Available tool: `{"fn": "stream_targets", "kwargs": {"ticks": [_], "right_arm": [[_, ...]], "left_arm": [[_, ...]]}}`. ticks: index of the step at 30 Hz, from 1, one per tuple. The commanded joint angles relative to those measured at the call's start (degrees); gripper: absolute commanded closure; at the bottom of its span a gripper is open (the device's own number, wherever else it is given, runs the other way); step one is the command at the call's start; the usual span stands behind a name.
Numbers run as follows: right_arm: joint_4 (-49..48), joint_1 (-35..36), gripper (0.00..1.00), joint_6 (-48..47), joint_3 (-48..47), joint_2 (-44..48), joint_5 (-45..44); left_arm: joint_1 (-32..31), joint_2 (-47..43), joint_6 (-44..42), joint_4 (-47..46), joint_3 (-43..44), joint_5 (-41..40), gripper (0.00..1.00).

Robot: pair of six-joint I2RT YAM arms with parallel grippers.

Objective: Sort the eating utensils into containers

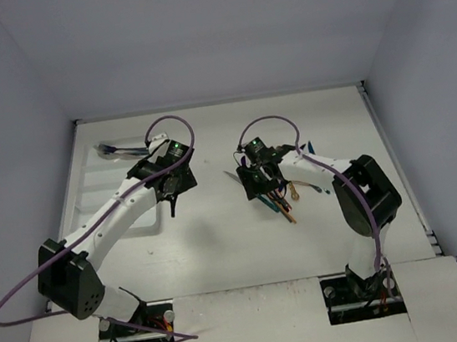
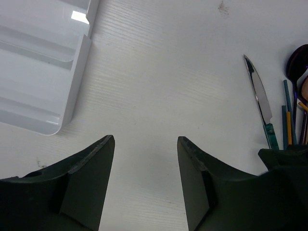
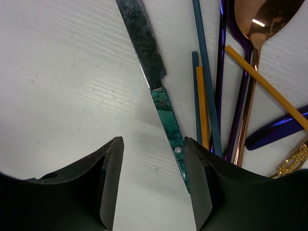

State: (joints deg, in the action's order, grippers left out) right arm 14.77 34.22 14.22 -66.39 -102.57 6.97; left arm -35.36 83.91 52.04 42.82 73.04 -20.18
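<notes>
A pile of eating utensils [image 1: 285,201] lies right of the table's middle. My right gripper [image 1: 259,185] hangs over its left edge, open. In the right wrist view a knife with a green handle [image 3: 168,119] and a silver blade [image 3: 141,42] runs between the jaws [image 3: 153,140], its handle close against the right finger [image 3: 199,185]. Beside it lie teal, orange and purple handles [image 3: 207,96] and a rose-gold spoon [image 3: 262,19]. My left gripper [image 2: 146,139] is open over bare table, right of the white tray's containers [image 2: 38,72]. The same knife [image 2: 257,91] shows at that view's right.
The white tray [image 1: 96,188] sits at the table's left, with a few utensils [image 1: 116,149] at its far end. A blue handle [image 3: 279,127] and a gold ornate handle [image 3: 294,161] lie at the pile's right. Grey walls surround the table.
</notes>
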Motion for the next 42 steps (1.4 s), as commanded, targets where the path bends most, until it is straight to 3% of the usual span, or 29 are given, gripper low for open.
{"fn": "stream_targets", "kwargs": {"ticks": [1,12,15,17,19,24,28,33,37,42], "right_arm": [[-1.55,0.96,0.51,-1.83,-3.13,-1.77,-1.37],[-3.54,3.45,0.56,-0.83,1.91,-4.69,-6.38],[-3.6,4.51,0.68,-0.4,2.52,-5.2,-6.64],[-3.55,5.67,0.89,-0.02,2.79,-5.39,-6.8],[-3.52,6.94,1.0,0.47,2.85,-5.24,-8.37],[-3.77,7.96,1.0,0.89,1.23,0.97,-8.13],[-4.36,7.97,1.0,0.95,-1.14,8.57,-5.04],[-4.74,7.97,1.0,0.81,-3.44,14.5,-0.58],[-4.75,8.05,1.0,1.16,-4.09,16.86,2.5],[-4.92,8.14,1.0,1.77,-4.01,18.01,4.55]], "left_arm": [[1.76,-4.62,-4.27,-2.24,0.29,1.69,0.49],[2.76,-5.86,-4.61,-3.09,-1.12,4.27,0.49],[2.76,-5.95,-4.19,-3.58,-1.43,5.33,0.49],[2.76,-6.18,-3.59,-4.37,-1.87,6.66,0.49],[2.76,-6.51,-2.97,-5.1,-2.64,7.69,0.49],[2.84,-9.31,-2.39,-12.57,-6.33,13.36,0.49],[3.22,-12.63,-0.41,-27.7,-12.8,21.02,0.49],[3.55,-13.6,1.81,-40.13,-17.84,26.55,0.49],[3.55,-12.98,2.01,-48.73,-18.72,28.16,0.49],[3.55,-12.35,1.03,-52.42,-17.65,27.22,0.5]]}}
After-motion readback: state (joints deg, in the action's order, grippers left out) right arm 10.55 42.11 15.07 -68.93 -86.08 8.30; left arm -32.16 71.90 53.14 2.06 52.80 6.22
